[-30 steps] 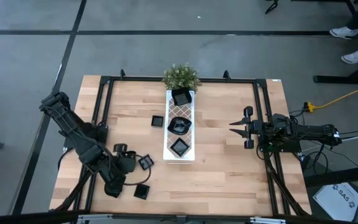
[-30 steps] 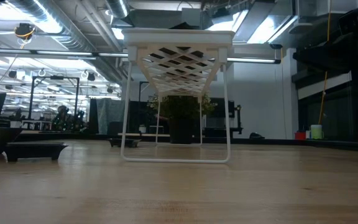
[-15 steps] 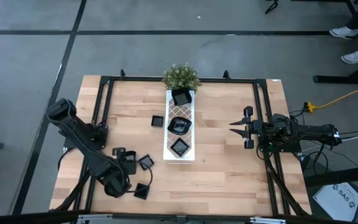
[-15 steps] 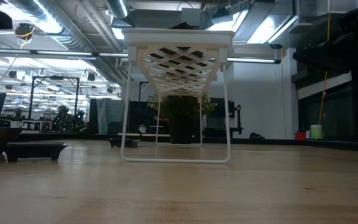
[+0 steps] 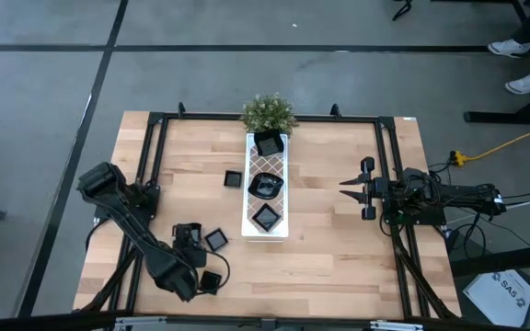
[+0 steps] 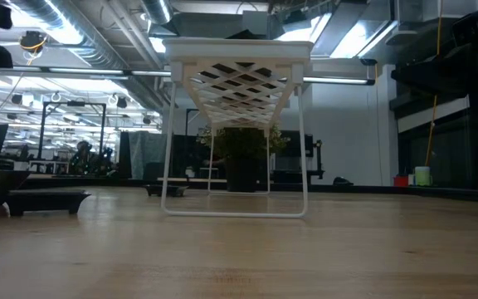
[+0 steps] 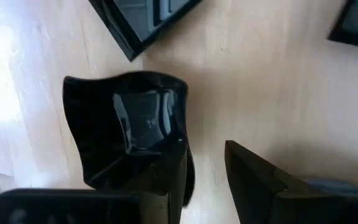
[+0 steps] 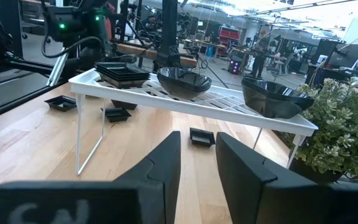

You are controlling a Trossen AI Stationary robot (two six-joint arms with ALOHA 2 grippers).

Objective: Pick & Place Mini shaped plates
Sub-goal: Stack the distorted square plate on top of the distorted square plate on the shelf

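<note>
This is a robotics lab or industrial workshop: a pale wooden table (image 5: 329,230) in a black metal frame stands on bare grey concrete floor (image 5: 247,74) marked with dark lines, under exposed silver ceiling ducts (image 6: 81,37) and fluorescent lights, with equipment racks (image 8: 229,53) behind.

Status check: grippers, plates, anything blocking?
Left gripper open, straddling rim of glossy black wavy-rimmed mini plate. Right gripper idle right of white lattice tray. Nothing blocking.
</note>
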